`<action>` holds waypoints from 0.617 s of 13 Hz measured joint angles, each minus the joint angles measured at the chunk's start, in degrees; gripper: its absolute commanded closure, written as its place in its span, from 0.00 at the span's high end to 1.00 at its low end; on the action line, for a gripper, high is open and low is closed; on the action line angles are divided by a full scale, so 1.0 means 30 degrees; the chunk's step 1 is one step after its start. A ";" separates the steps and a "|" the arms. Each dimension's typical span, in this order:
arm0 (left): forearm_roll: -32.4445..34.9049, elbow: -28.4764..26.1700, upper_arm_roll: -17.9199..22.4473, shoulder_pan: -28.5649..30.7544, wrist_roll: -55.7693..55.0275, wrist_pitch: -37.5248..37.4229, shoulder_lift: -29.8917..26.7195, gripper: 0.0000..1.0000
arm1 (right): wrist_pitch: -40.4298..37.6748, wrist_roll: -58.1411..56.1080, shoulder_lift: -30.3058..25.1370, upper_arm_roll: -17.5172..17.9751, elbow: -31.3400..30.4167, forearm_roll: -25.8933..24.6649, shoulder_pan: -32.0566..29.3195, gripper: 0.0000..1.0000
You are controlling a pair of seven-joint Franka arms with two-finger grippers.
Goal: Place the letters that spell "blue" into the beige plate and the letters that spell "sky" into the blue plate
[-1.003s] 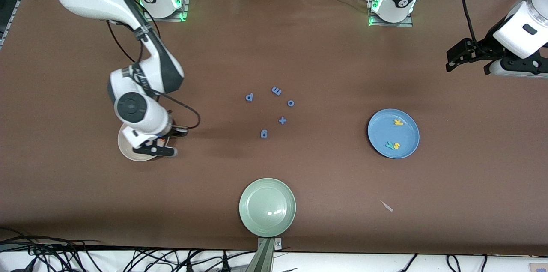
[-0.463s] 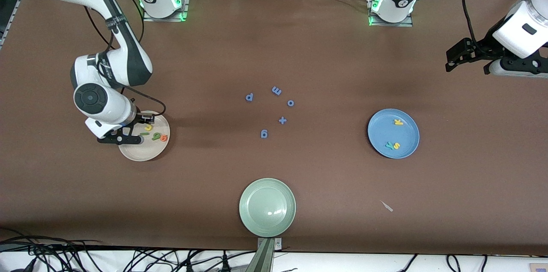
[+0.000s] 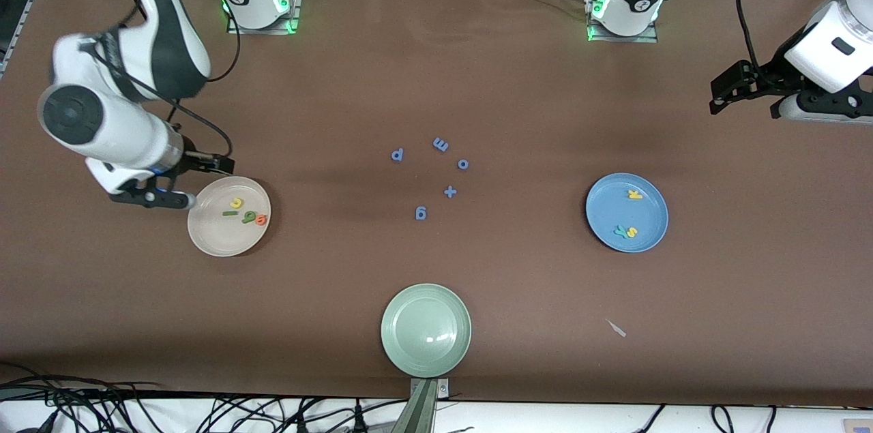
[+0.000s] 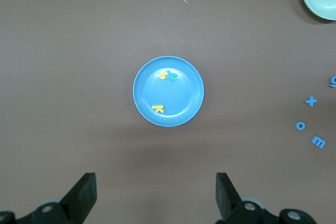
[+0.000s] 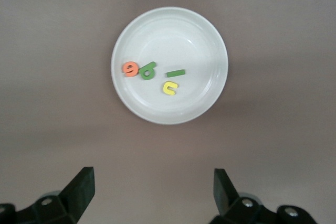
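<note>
The beige plate (image 3: 218,239) holds the letters that spell "blue": yellow u (image 3: 237,202), light green l (image 3: 230,213), dark green b (image 3: 249,217) and orange e (image 3: 260,219). My right gripper (image 3: 153,200) hangs open and empty over the table, just off that plate's rim toward the right arm's end. In the right wrist view the plate (image 5: 178,30) and its e (image 5: 129,68) lie ahead of the open right gripper (image 5: 152,187). The blue plate (image 3: 614,204) holds the letters that spell "sky": yellow k (image 3: 635,194), teal y (image 3: 620,231), yellow s (image 3: 631,232). My left gripper (image 3: 723,97) waits open, high over the left arm's end of the table, and in the left wrist view it (image 4: 156,192) is empty.
Blue letters p (image 3: 397,155), m (image 3: 440,144), o (image 3: 463,163), + (image 3: 450,191) and g (image 3: 421,213) lie mid-table. An empty pale green plate (image 3: 426,331) sits near the front edge. A small pale scrap (image 3: 616,328) lies nearer the camera than the blue plate.
My right gripper has opened and moved off the beige plate toward the right arm's end of the table, uncovering the four letters in it. The left arm has not moved.
</note>
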 measured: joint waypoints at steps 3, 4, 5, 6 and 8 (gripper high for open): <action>0.0000 0.0007 0.0000 0.0000 0.0000 0.0000 0.0005 1.00 | -0.2224 -0.0124 -0.1540 -0.0001 0.1235 0.0644 0.0001 1.00; 0.0000 0.0009 0.0004 0.0003 0.0000 -0.0001 0.0006 1.00 | -0.2827 -0.0300 -0.2070 -0.0032 0.1420 0.0672 0.0002 1.00; 0.0000 0.0011 0.0017 0.0016 0.0000 0.0000 0.0007 1.00 | -0.3405 -0.0808 -0.2634 -0.0152 0.1497 0.0677 -0.0004 1.00; 0.0000 0.0012 0.0029 0.0042 0.0000 0.0000 0.0007 1.00 | -0.3924 -0.1427 -0.3150 -0.0390 0.1497 0.0685 -0.0012 1.00; 0.0000 0.0013 0.0036 0.0067 0.0000 0.0000 0.0008 1.00 | -0.4443 -0.2278 -0.3675 -0.0959 0.1494 0.0711 -0.0037 1.00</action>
